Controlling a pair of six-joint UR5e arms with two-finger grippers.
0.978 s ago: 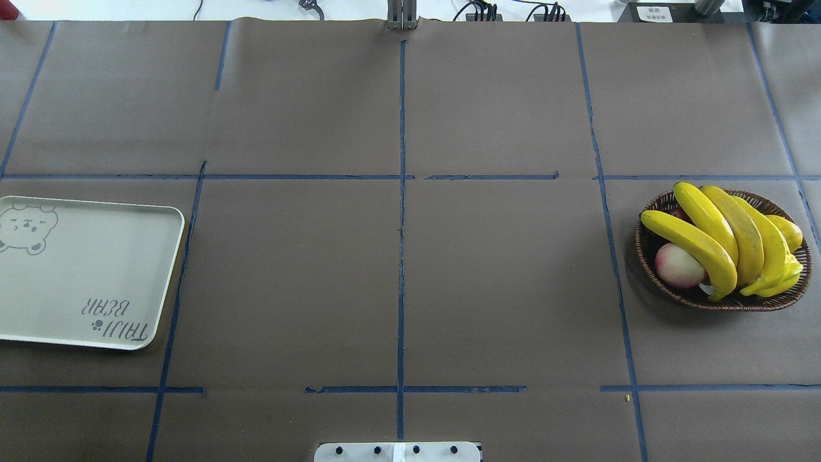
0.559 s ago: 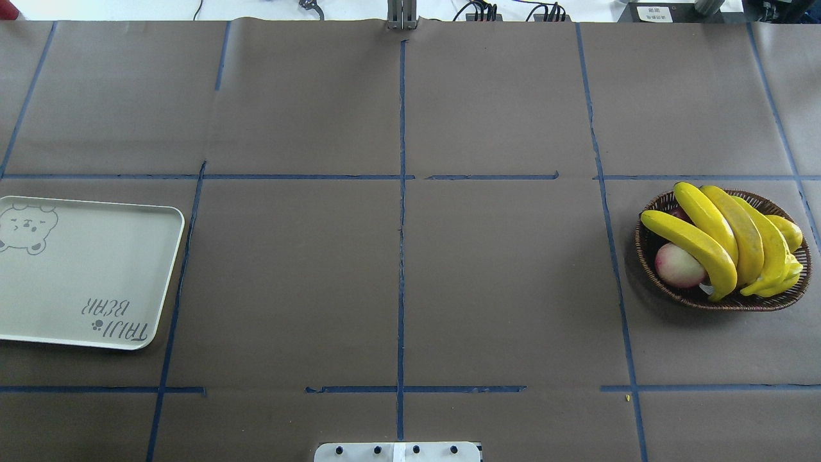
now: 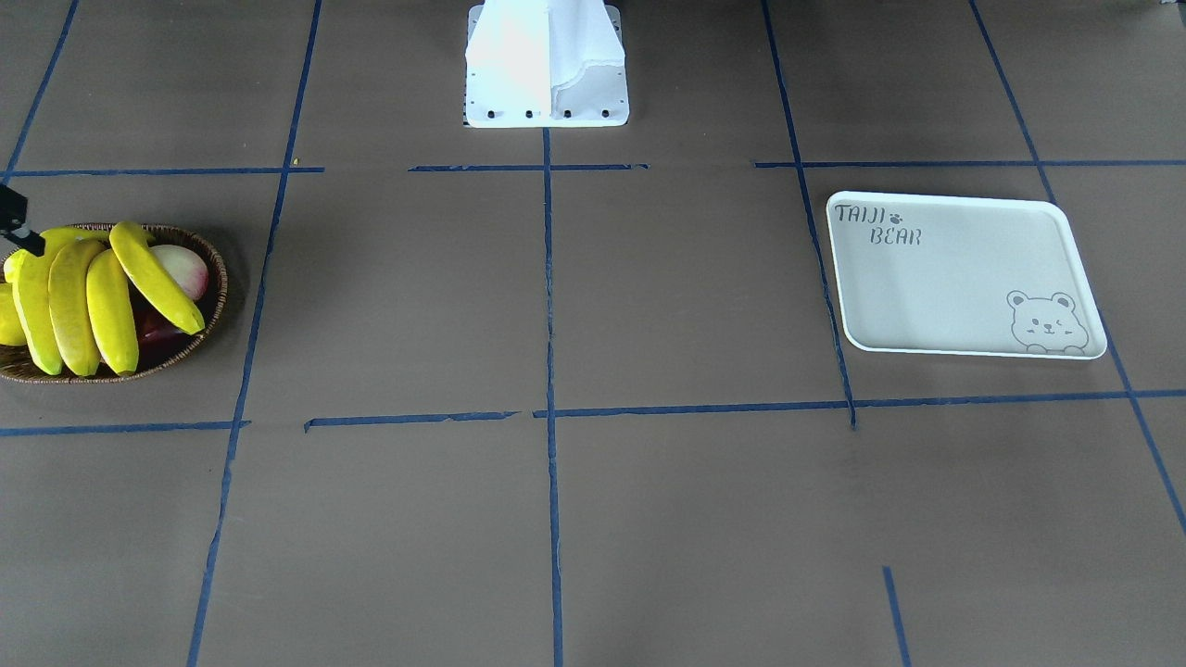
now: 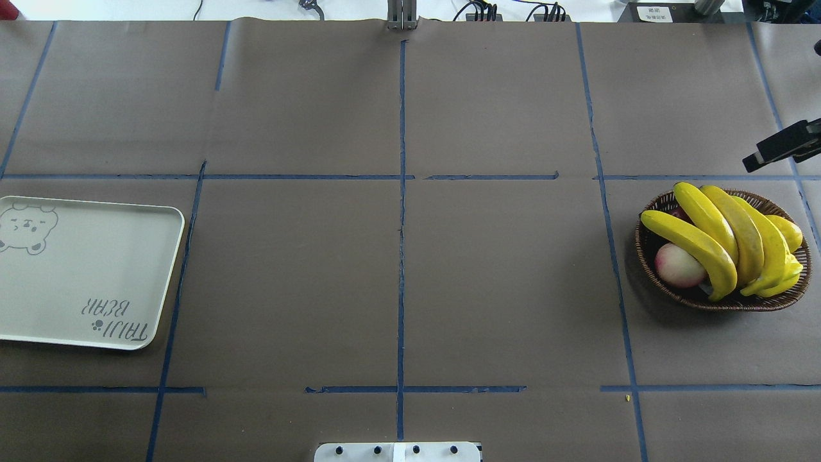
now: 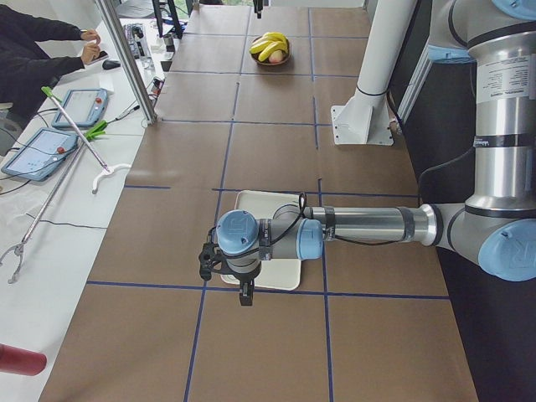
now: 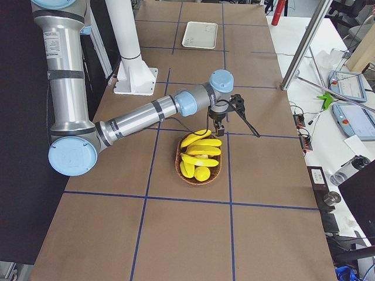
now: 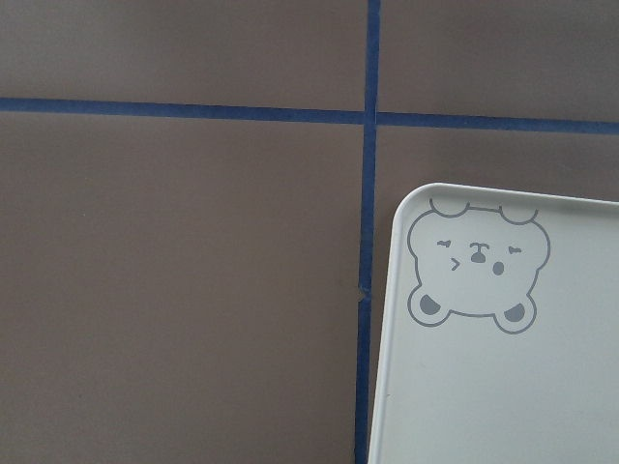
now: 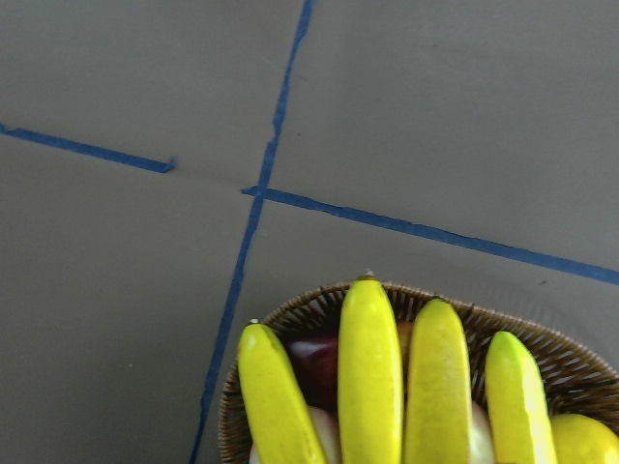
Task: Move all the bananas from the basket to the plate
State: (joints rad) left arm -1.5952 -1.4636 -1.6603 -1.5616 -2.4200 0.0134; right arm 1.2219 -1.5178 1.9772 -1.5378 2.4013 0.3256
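Note:
Four yellow bananas (image 4: 725, 237) lie side by side in the dark wicker basket (image 4: 641, 250) at the right of the table. They also show in the front view (image 3: 83, 296) and the right wrist view (image 8: 372, 377). My right gripper (image 4: 753, 159) hangs just beyond the basket's far side, apart from the fruit; I cannot tell whether it is open or shut. The white bear plate (image 4: 83, 269) lies bare at the left and shows in the left wrist view (image 7: 503, 406). My left gripper (image 5: 243, 295) hovers over the plate's outer end; I cannot tell its state.
A pink peach (image 4: 677, 266), a plump yellow fruit (image 4: 787, 231) and a dark red fruit (image 8: 314, 358) share the basket. The white robot base (image 3: 547, 65) stands at the near edge. An operator (image 5: 33, 59) sits beyond the table's far side.
My right gripper has come into the overhead view at the right edge, beyond the basket. The bananas, basket and plate have not moved.

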